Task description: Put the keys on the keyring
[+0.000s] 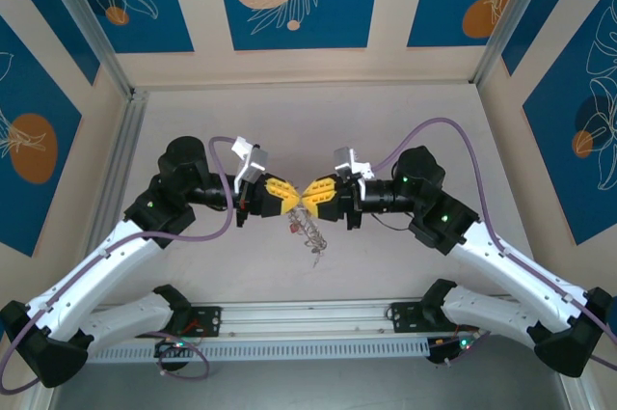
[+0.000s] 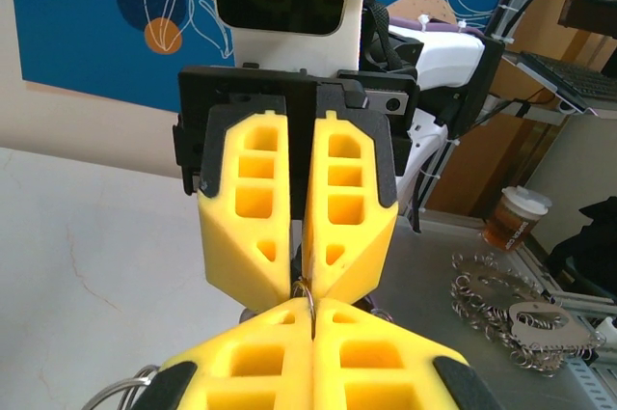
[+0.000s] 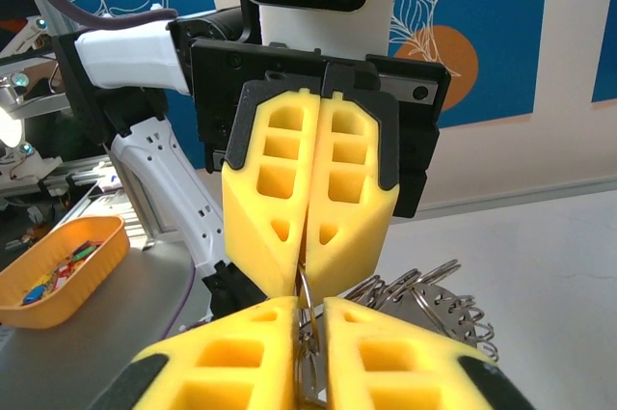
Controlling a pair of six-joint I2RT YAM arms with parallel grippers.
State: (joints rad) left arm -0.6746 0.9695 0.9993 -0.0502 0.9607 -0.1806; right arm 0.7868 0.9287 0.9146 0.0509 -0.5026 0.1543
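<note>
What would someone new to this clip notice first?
Two yellow-fingered grippers meet tip to tip at the centre of the top view. The left gripper pinches and the right gripper is closing on the keyring, which hangs below them. In the right wrist view, an orange tray of small coloured pieces sits off to the left.
</note>
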